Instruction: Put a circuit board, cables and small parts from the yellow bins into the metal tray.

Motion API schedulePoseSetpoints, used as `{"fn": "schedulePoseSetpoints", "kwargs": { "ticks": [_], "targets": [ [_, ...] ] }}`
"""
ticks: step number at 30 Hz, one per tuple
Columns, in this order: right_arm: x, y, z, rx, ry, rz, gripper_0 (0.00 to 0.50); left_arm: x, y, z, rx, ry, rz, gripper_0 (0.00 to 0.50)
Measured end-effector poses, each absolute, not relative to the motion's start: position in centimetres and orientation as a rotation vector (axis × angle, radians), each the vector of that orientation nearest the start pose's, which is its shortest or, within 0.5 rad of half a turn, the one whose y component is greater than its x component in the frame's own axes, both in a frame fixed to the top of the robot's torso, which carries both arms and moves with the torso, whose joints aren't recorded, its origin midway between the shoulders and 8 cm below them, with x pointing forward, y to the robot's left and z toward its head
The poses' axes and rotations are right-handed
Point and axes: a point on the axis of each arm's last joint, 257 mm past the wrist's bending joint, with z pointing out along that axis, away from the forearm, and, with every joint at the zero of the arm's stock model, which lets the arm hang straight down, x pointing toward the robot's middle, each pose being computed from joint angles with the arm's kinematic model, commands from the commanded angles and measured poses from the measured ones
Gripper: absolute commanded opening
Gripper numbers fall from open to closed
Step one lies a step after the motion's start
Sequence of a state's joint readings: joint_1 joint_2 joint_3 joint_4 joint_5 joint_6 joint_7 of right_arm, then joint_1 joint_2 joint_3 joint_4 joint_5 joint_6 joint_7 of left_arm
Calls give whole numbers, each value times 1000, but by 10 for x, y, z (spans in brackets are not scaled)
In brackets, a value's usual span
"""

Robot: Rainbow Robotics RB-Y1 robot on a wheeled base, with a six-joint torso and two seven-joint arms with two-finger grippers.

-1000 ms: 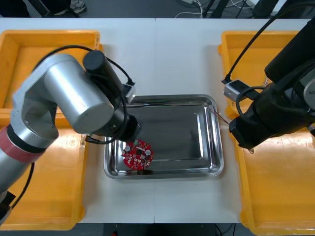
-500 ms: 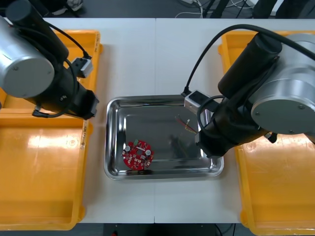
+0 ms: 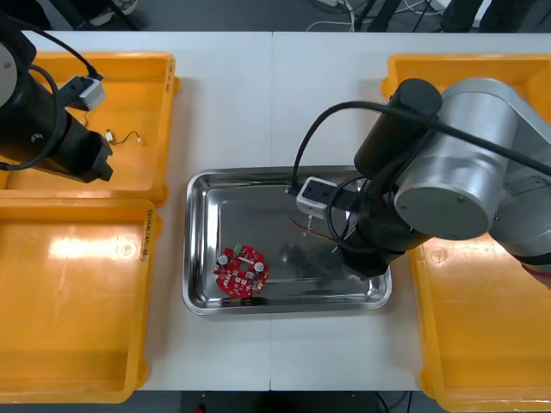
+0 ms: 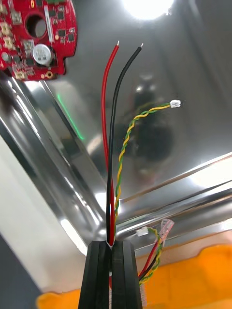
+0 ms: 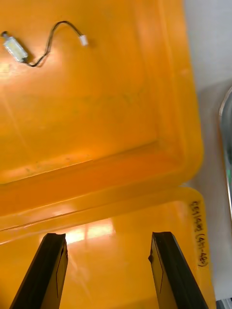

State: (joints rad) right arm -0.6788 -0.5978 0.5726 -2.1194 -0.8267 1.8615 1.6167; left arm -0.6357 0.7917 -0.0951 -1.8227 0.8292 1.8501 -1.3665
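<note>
Right pincer (image 4: pixel 114 247) clamped on cables (image 4: pixel 111 145) above metal tray (image 3: pixel 200 297), left pincer (image 5: pixel 108 263) spread wide over yellow bins (image 5: pixel 106 120)

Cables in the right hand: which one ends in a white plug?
The twisted yellow-green cable; the red cable and black cable beside it in the right hand end bare.

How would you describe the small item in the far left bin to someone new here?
In the far yellow bin on the robot's left, beyond the open left hand, lies a small metal part trailing a curved black lead with a white plug. Unlike the red board in the tray or the right hand's cables, it is tiny and silvery.
</note>
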Motion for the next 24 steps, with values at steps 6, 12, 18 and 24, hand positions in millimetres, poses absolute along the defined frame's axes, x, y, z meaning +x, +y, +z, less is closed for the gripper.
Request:
{"fn": "schedulePoseSetpoints", "kwargs": {
  "ticks": [6, 12, 18, 24],
  "targets": [
    [376, -89, -225, -1597, 2295, -119, 0, 487, 325, -144, 351, 2683, 106, 500],
    [381, -86, -235, -1773, 2143, -189, 0, 496, 350, -147, 631, 2660, 201, 500],
    [383, -88, -248, -1789, 2146, -193, 0, 515, 364, -147, 627, 2645, 205, 500],
    [384, -85, -262, -1803, 2122, -177, 0, 531, 376, -151, 556, 2629, 195, 500]
  ]
}}
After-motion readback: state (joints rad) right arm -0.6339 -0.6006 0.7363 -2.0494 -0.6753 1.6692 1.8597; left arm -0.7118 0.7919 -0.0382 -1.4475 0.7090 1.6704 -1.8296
